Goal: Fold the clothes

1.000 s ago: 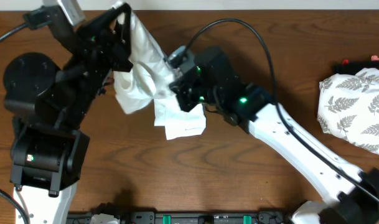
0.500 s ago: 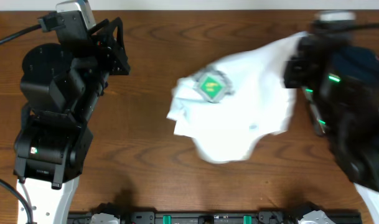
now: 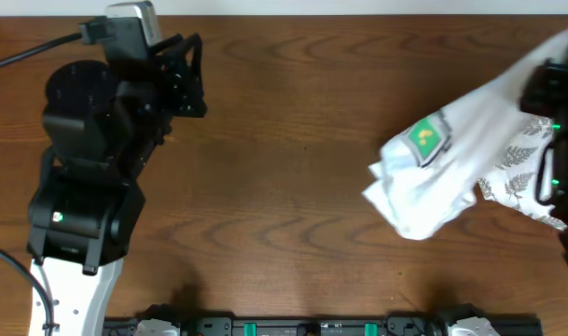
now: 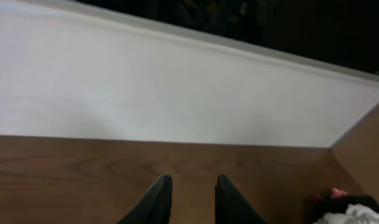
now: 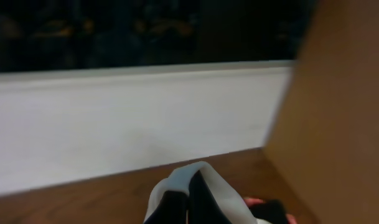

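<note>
Crumpled white T-shirt [image 3: 423, 196], green graphic [image 3: 425, 138] upward, over a fern-print cloth [image 3: 519, 170] at the right edge of the table [image 3: 293, 187]

A fern-print cloth [image 3: 524, 177] lies at the wooden table's [image 3: 293, 187] right edge.

Overhead view: the T-shirt [image 3: 433, 182] is motion-blurred, its outline soft, its upper end cut off by the right edge; the green graphic [image 3: 426, 140] on it is too smeared for detail. The shirt hides part of a fern-patterned cloth [image 3: 524, 177]. The right arm [image 3: 556, 140] lies mostly outside the frame. Right wrist view: the whole picture is blurred; the right gripper [image 5: 189, 202] is cut off by the lower edge, its tips wrapped in the shirt's fabric. Left wrist view: only the tips of the left gripper [image 4: 192, 190] show; a reddish object [image 4: 331, 194] at lower right is too small to identify
</note>
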You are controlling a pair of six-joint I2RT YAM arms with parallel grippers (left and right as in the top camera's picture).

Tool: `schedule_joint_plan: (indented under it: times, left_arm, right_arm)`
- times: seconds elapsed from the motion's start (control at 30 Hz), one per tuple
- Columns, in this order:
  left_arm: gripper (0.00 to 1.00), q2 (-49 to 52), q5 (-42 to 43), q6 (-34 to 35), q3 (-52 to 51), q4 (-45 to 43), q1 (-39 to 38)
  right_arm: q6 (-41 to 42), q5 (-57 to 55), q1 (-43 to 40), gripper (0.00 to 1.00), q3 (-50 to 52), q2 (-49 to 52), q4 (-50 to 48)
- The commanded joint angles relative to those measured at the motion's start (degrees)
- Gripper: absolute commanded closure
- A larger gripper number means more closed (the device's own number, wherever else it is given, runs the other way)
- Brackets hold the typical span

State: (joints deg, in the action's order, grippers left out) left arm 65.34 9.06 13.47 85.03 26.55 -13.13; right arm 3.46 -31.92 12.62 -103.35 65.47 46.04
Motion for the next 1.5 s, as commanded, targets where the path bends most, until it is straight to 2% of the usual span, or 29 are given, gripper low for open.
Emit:
schedule_joint_plan:
  times: [0.0, 0.1, 0.27, 0.43, 0.57, 0.67, 0.83, 0.97, 1.2, 1.23, 1.33, 1.4, 1.43, 1.47]
  left_arm:
    - [0.76, 1.2, 1.0, -0.5, 1.2, 0.0, -1.6]
    - [0.76, 2.2, 1.0, -0.5, 1.2, 0.0, -2.8]
    - [0.76, 3.3, 1.0, -0.6, 1.2, 0.2, -3.6]
    - [0.76, 3.4, 0.6, -1.5, 1.2, 1.7, -3.6]
    - [0.76, 3.4, -2.0, -2.4, 1.2, 3.8, -3.6]
    - [0.76, 3.4, -4.8, -2.5, 1.2, 5.6, -3.6]
    - [0.76, 3.4, -5.7, -2.5, 1.2, 7.2, -3.6]
    - [0.76, 3.4, -5.7, -2.5, 1.2, 7.3, -3.6]
    - [0.76, 3.4, -5.7, -2.5, 1.2, 7.3, -3.6]
    - [0.76, 3.4, -5.7, -2.5, 1.2, 7.4, -3.6]
    - [0.76, 3.4, -5.7, -2.5, 1.2, 8.0, -3.6]
    - [0.76, 3.5, -5.7, -2.5, 1.2, 8.3, -3.6]
    - [0.76, 3.5, -5.7, -2.5, 1.2, 8.4, -3.6]
    - [0.75, 3.6, -5.7, -2.5, 1.2, 8.6, -3.6]
  right_arm:
    - [6.6, -12.3, -2.6, 0.99, -2.5, -0.5, 2.1]
    - [11.9, -17.7, -5.2, 0.99, -2.5, -0.2, 5.0]
    - [11.8, -12.1, -9.0, 0.99, -2.5, 2.3, 7.4]
    - [8.2, 1.4, -9.3, 0.99, -2.5, 6.7, 8.6]
    - [4.5, 22.6, -9.1, 0.99, -2.5, 11.6, 8.0]
    - [5.9, 33.7, -8.0, 0.99, -2.5, 15.7, 7.1]
    - [12.0, 43.8, -1.6, 0.99, -2.5, 23.8, 4.0]
    - [16.1, 49.0, 7.7, 0.99, -2.5, 31.1, -1.9]
    - [18.8, 49.9, 19.1, 0.98, -2.5, 40.9, -10.8]
    - [18.8, 49.4, 19.6, 0.95, -2.5, 41.6, -11.2]
    - [17.4, 48.2, 19.8, 0.71, -2.5, 42.4, -11.3]
    - [15.4, 48.2, 18.8, 0.40, -2.5, 41.9, -10.6]
    - [14.6, 48.2, 18.0, 0.31, -2.5, 41.5, -9.9]
    - [14.1, 48.2, 17.0, 0.31, -2.5, 40.9, -8.8]
